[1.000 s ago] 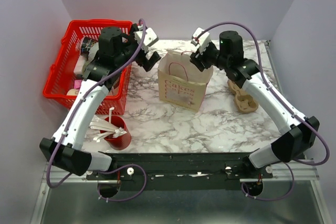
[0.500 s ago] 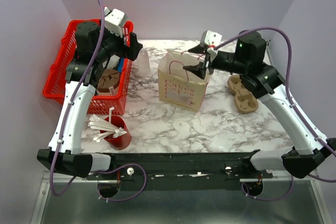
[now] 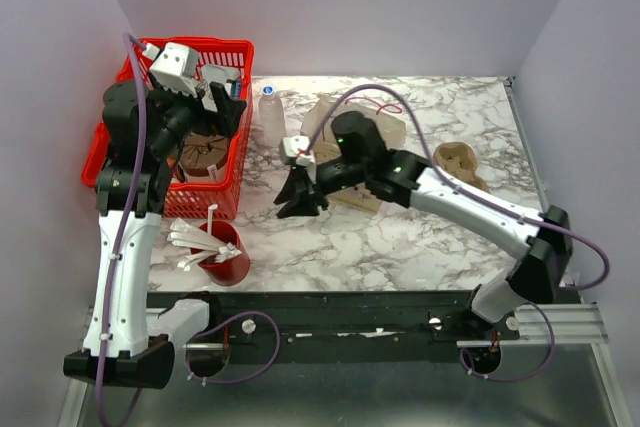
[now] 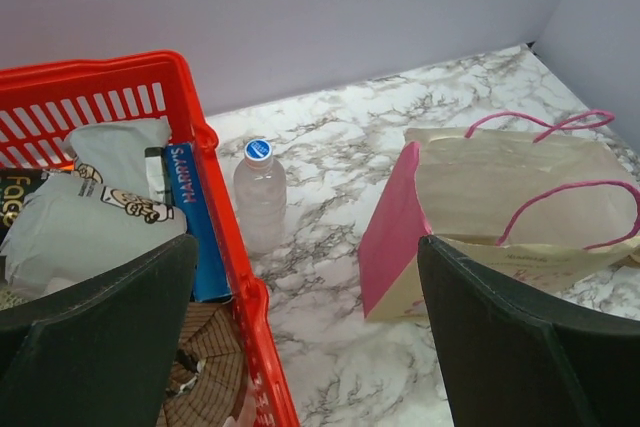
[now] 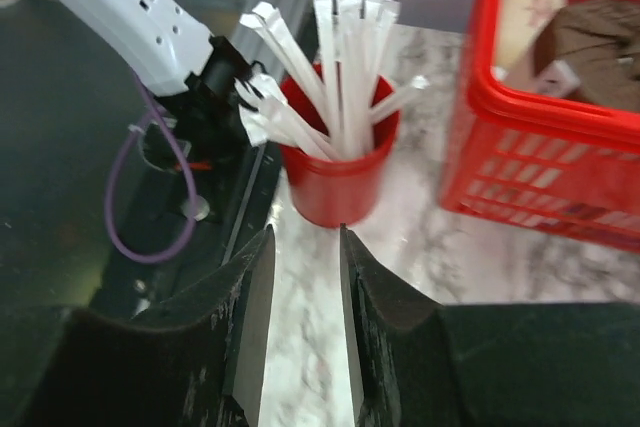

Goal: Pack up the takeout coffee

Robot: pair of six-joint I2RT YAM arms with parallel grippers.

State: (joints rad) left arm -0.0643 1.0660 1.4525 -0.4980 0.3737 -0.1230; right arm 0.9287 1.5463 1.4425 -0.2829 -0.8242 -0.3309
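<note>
Top external view says packing is not yet begun: coffee (image 3: pixel 205 152), seemingly the brown ridged cup though unclear, sits in basket (image 3: pixel 232 187), bag (image 4: pixel 500 187) gapes with nothing seen inside, left claw (image 4: pixel 308 252) spread empty, right claw (image 5: pixel 305 247) slightly parted, empty, facing stick cup (image 5: pixel 340 177).

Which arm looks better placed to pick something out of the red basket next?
Left. The left gripper, open, hovers above the red basket. The right gripper is high over the marble table, outside the basket, facing the red cup of sticks.
</note>
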